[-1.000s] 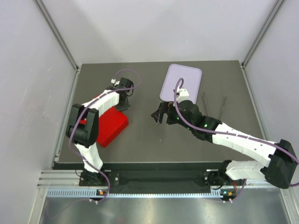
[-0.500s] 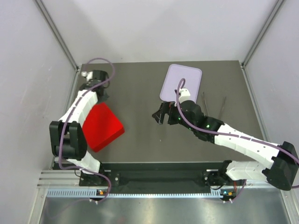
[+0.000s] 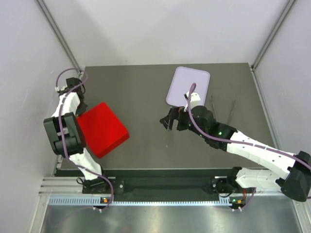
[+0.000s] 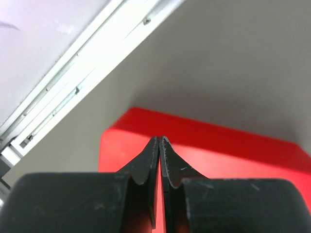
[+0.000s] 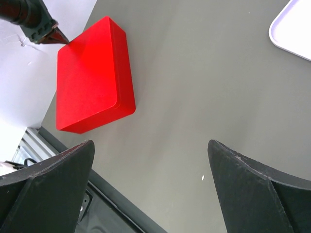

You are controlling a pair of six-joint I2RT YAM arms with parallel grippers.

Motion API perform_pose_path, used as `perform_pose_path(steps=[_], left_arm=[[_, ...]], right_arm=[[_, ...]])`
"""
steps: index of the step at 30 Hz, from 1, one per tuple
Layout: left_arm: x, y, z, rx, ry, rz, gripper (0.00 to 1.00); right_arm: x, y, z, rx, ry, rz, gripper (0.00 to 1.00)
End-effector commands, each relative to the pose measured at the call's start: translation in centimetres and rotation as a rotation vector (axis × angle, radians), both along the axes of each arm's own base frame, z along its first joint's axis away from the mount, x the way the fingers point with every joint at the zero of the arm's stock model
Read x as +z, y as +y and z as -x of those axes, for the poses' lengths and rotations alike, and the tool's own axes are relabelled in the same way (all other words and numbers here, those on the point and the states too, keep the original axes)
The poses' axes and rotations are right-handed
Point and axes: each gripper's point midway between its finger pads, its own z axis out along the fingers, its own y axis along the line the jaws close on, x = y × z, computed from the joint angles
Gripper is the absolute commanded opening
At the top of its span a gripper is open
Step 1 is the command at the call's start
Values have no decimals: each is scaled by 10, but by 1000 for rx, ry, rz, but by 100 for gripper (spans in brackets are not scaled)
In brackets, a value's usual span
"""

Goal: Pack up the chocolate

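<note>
left end effector (image 4: 160, 141) swung outward, clenched; right end effector (image 5: 150, 148) released; smooth red box (image 3: 103, 128).

Loads of room across the middle of the dark grey tabletop (image 3: 141, 92), between the flat red rectangular box (image 3: 103, 128) near-left and the pale lavender rounded plastic tray (image 3: 188, 85) far-right. Blocked mid-table by the right gripper (image 3: 167, 121), jaws wide. Tight on the left: left gripper (image 4: 159, 141) pinched together at the box's corner, close to the pale side wall (image 3: 29, 97).
</note>
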Motion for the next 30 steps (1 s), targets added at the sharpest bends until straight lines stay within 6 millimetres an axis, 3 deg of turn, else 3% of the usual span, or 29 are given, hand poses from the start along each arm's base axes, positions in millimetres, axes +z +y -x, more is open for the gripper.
perform_pose_path(steps=[1, 4, 8, 9, 10, 11, 12, 13, 14, 15, 17, 18, 19, 22, 30], left_arm=[[-21, 10, 16, 21, 122, 19, 7], [0, 2, 6, -5, 39, 56, 6], [56, -35, -14, -144, -178, 105, 13], [65, -49, -18, -191, -219, 131, 15], [73, -79, -25, -301, -252, 178, 18], [93, -95, -26, -357, -310, 170, 21], [100, -111, -26, -408, -329, 173, 28], [117, -150, -25, -557, -365, 172, 32], [123, -165, -22, -608, -380, 167, 38], [127, -186, -18, -667, -389, 179, 56], [146, -234, -2, -817, -458, 276, 67], [148, -251, 4, -862, -497, 331, 92], [165, -269, 17, -928, -562, 367, 99], [182, -306, 46, -1067, -666, 480, 99], [178, -350, 93, -1239, -651, 512, 99]], right_arm=[[18, 5, 3, 27, -30, -34, 100], [24, 2, 7, 27, -26, -55, 100], [31, -5, 6, 1, -38, -67, 100], [30, -5, 7, 2, -37, -57, 100], [25, -7, 8, 2, -23, -29, 100], [30, -8, 7, -1, -26, -24, 100], [28, -10, 8, 3, -30, -7, 100], [25, -13, 9, -2, -24, 9, 100], [25, -17, 8, -17, -27, 17, 100], [25, -20, 9, -23, -27, 22, 100], [22, -25, 10, -32, -22, 38, 100], [23, -27, 11, -41, -15, 27, 100], [23, -29, 12, -46, -10, 20, 100], [19, -39, 11, -92, -10, 31, 100], [19, -90, 7, -250, -61, 141, 100]])
